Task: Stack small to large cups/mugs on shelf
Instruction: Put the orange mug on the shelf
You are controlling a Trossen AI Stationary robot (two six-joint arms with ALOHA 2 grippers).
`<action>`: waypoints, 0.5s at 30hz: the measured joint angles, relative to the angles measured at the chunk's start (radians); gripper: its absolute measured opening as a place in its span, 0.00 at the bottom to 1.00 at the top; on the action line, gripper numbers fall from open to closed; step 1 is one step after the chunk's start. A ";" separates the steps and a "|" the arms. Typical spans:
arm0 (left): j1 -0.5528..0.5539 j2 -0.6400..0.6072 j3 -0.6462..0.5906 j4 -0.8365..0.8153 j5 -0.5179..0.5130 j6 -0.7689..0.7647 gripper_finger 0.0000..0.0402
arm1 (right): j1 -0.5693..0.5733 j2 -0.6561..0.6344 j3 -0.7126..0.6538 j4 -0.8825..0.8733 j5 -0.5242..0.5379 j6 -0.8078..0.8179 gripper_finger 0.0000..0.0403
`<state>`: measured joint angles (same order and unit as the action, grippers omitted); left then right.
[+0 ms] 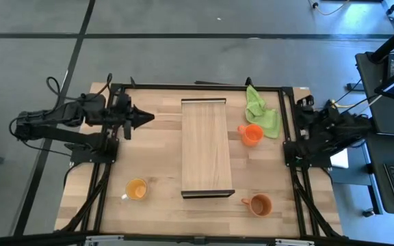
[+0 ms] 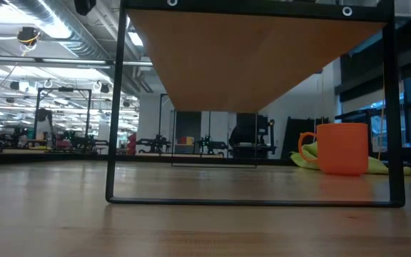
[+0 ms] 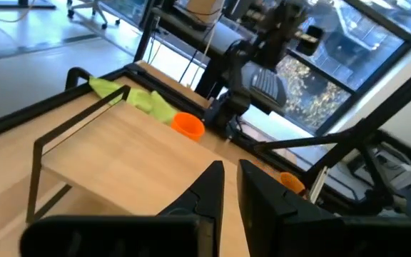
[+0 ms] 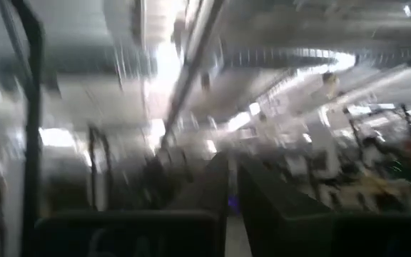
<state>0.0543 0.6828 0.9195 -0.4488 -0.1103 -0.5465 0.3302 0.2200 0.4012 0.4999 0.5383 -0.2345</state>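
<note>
Orange mugs sat untouched around the shelf (image 1: 207, 147) from above: the bright one (image 1: 251, 134) and brown one (image 1: 259, 205) on the right arm's side, the yellow one (image 1: 136, 189) nearer the left gripper (image 1: 144, 117). Level with the table, only the bright mug showed. The left wrist showed fingers nearly together, pointing across the shelf. The right wrist showed the right gripper (image 4: 232, 187) likewise narrow, facing the room.

No legible text or labels anywhere.

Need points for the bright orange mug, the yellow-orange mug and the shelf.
bright orange mug (image 1: 251, 134), high view, on its open top.
yellow-orange mug (image 1: 137, 189), high view, on its inside.
shelf (image 1: 204, 147), high view, on the middle of its bare top board.
</note>
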 joint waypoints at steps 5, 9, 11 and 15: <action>0.003 0.006 0.000 -0.021 0.039 -0.001 0.09 | 0.000 0.226 0.272 -0.394 0.253 0.103 0.09; 0.002 0.005 0.000 -0.030 0.069 -0.001 0.09 | 0.000 0.383 0.507 -0.784 0.503 0.375 0.09; 0.002 -0.001 0.000 -0.030 0.088 0.003 0.09 | 0.000 0.447 0.629 -1.012 0.569 0.543 0.09; 0.002 -0.014 0.000 -0.030 0.110 0.028 0.09 | -0.021 0.563 0.843 -1.454 0.588 0.940 0.07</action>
<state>0.0566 0.6691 0.9195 -0.4789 -0.0003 -0.5181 0.3097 0.7826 1.2438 -0.9539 1.1265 0.7056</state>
